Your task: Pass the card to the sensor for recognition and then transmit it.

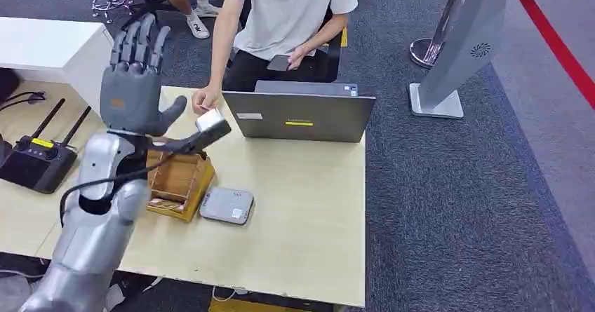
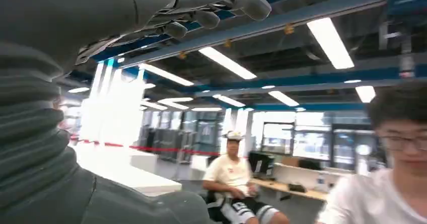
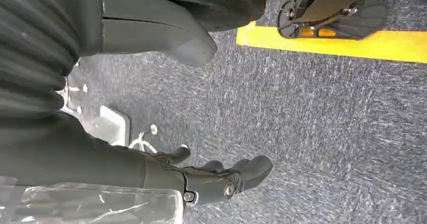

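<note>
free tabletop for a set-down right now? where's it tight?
Biggest bare patch: the table's right-near part, between the grey sensor pad, the laptop and the table's right and near edges. Crowded: the left-center, where the raised left hand, wooden box and sensor pad cluster. The black controller takes the far left.

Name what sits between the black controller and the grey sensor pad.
The wooden box, close beside the grey sensor pad, seen in the head view.
</note>
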